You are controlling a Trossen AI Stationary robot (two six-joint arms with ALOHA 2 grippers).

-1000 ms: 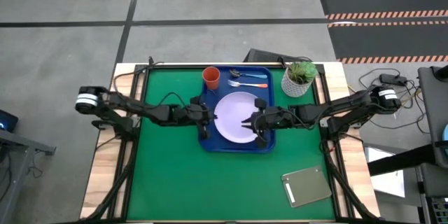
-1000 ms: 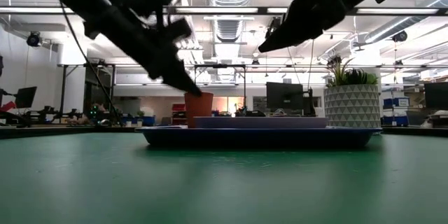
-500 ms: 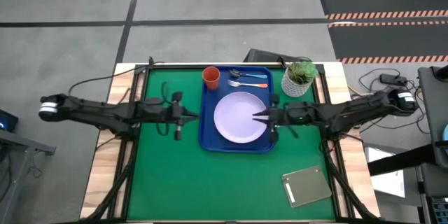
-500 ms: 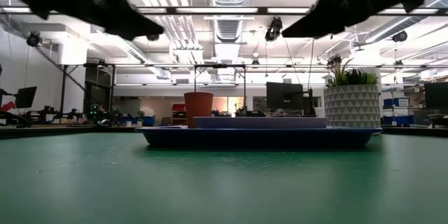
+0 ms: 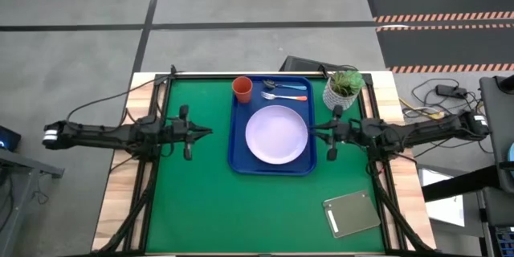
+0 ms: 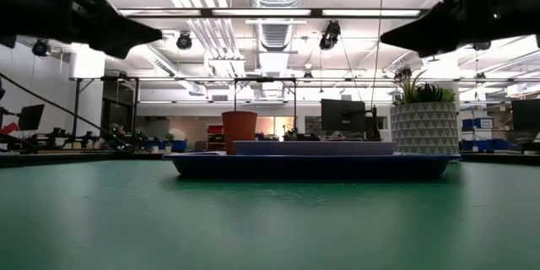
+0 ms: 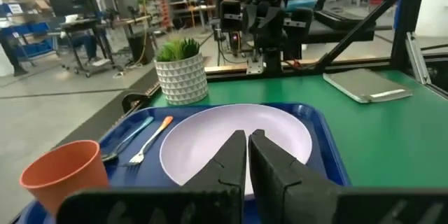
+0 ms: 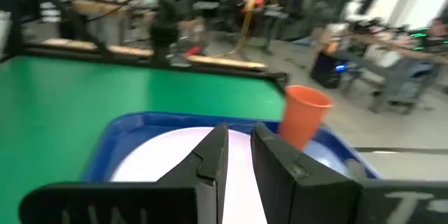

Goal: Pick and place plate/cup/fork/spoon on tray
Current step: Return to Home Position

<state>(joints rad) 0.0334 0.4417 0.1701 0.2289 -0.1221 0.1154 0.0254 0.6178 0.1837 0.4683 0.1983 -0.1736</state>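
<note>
The blue tray [image 5: 234,140] lies at the middle of the table's far edge. The pale plate [image 5: 277,134] rests flat in it. The orange-red cup [image 5: 242,89] stands upright in the tray's far left corner. The fork [image 7: 152,138] and the spoon [image 7: 124,143] lie side by side along the tray's far rim. My left gripper [image 5: 209,132] is shut and empty, left of the tray. My right gripper [image 5: 313,131] is slightly open and empty, at the tray's right rim. Both hang well above the table in the low view.
A white patterned pot with a green plant [image 5: 341,90] stands just right of the tray's far corner, close to my right arm. A grey square slab [image 5: 351,213] lies at the near right. Green table shows left of the tray and in front of it.
Both grippers have drawn back from the tray and plate and have risen. My left gripper has gone toward the table's left edge, my right gripper toward the right edge. The plate, cup, fork and spoon have stayed where they were on the tray.
</note>
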